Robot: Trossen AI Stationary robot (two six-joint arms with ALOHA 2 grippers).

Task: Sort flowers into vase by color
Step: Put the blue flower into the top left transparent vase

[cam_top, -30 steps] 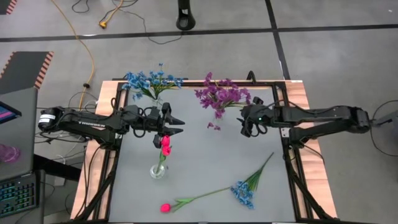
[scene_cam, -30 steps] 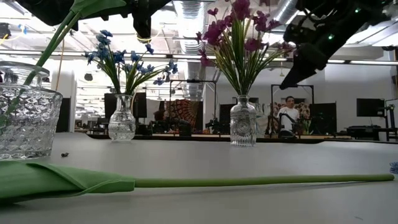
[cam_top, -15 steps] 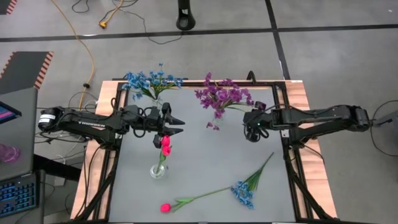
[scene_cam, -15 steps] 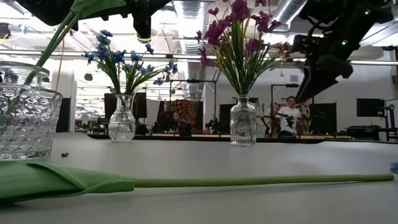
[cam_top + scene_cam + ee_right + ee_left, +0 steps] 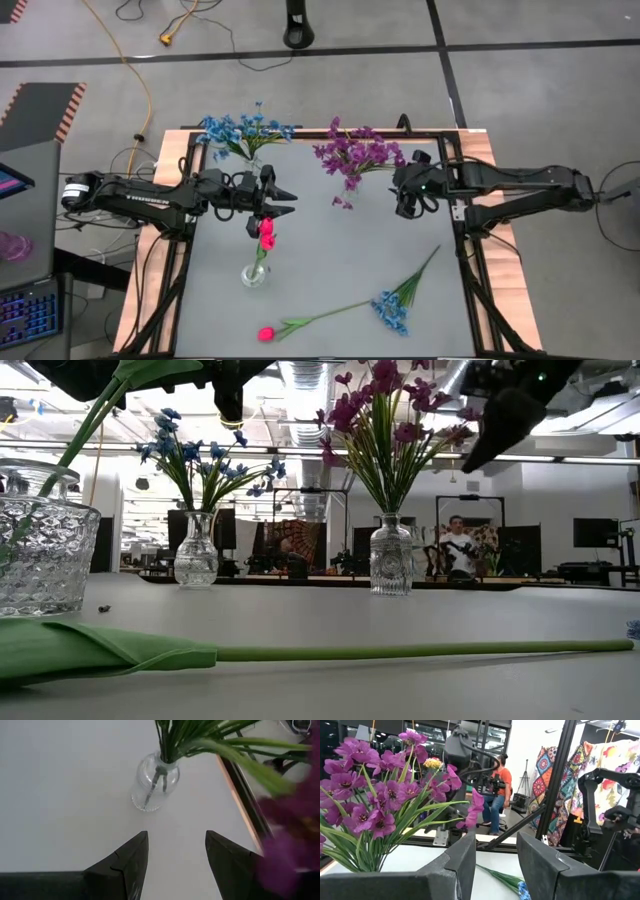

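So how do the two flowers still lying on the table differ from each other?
The tulip has a single pink-red bud, while the blue flower carries a cluster of small blue blooms. The tulip lies nearly level along the front edge, its bud pointing left; the blue flower lies on a diagonal, its stalk running up toward the right arm's side. Both have green stalks, lie flat outside any vase, and the tulip's stalk end meets the blue blooms near the table's front middle.

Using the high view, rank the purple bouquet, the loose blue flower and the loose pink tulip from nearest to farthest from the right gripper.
1. purple bouquet, right beside the right gripper, table's back.
2. loose blue flower, front right.
3. loose pink tulip, front, left of centre.
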